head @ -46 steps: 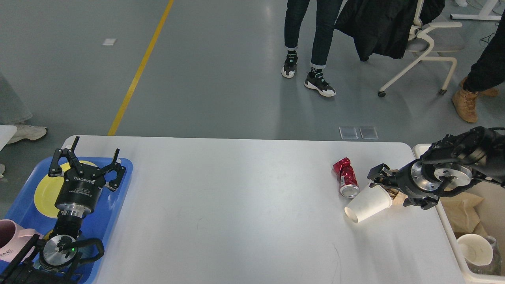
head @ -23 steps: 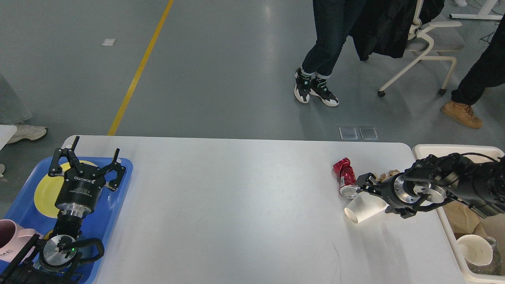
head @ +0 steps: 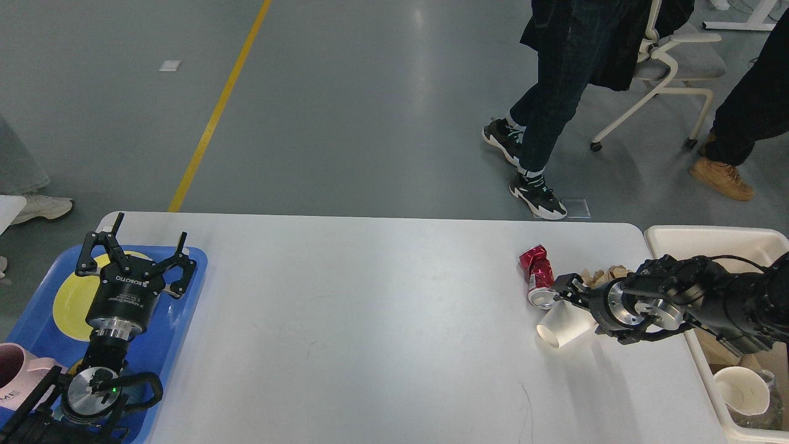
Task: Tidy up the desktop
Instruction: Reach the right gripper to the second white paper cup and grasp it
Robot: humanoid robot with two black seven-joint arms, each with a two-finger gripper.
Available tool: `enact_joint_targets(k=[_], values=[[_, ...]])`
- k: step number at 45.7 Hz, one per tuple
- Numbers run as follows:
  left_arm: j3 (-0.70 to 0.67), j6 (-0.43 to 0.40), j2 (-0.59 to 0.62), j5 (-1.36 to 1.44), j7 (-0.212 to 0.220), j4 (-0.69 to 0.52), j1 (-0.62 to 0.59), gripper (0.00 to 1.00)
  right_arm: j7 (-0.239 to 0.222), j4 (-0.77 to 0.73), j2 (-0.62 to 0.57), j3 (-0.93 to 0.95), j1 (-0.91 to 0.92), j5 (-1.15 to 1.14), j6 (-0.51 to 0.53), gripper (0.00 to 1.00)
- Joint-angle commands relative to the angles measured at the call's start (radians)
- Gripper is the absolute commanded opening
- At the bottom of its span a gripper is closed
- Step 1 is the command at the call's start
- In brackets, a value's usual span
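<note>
1. Head view: white desktop [head: 370, 320] fills the lower frame, blue tray [head: 185, 320] at its left end, cream bin [head: 709, 237] at its right.
2. Left gripper [head: 138, 250] hangs over the tray and yellow plate [head: 71, 302], fingers spread apart, holding nothing.
3. Right gripper [head: 564, 288] reaches in low from the right, right at a tipped white paper cup [head: 558, 324] and crushed red can [head: 537, 280]; finger gap can't be told.
4. Another paper cup [head: 743, 388] lies in the bin.
</note>
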Motion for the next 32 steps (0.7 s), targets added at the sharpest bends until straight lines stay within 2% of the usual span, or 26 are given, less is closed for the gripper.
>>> enact_joint_targets(k=[1,21,27,29,32], values=[[0.0,0.0,0.0,0.0,0.0,-0.001,0.0,0.96,0.001,-0.055,0.004,0.038,-0.048,-0.005,0.0,1.0],[0.0,0.0,0.0,0.0,0.0,0.001,0.0,0.96,0.001,-0.139,0.041,0.042,-0.093,-0.006,0.0,0.95],[0.0,0.0,0.0,0.0,0.0,0.001,0.002,0.96,0.001,-0.143,0.044,0.042,-0.096,-0.006,0.0,0.75],[0.0,0.0,0.0,0.0,0.0,-0.001,0.0,0.96,0.001,-0.141,0.043,0.042,-0.097,-0.006,0.0,0.64],[0.0,0.0,0.0,0.0,0.0,0.001,0.0,0.96,0.001,-0.141,0.041,0.042,-0.099,-0.006,0.0,0.44]])
